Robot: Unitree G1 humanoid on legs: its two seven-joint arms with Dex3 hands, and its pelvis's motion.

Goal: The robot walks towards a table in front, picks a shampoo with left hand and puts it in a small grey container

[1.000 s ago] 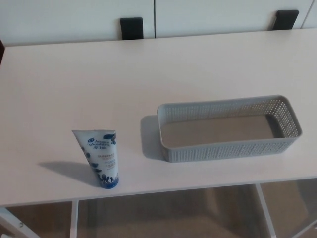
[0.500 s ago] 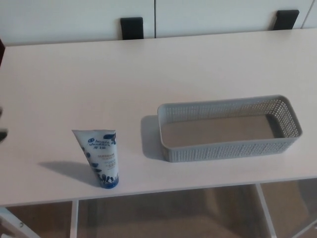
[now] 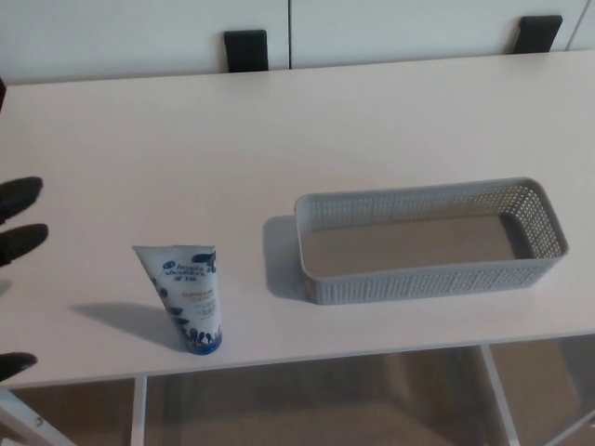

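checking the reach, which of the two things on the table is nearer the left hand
The shampoo tube, standing on its cap just right of the left hand; the grey basket lies farther right, beyond the tube.

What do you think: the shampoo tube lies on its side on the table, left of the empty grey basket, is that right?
Not quite. The shampoo tube is not on its side: it stands upright on its blue cap, as the head view shows. The rest holds: it is on the table, to the left of the empty grey basket.
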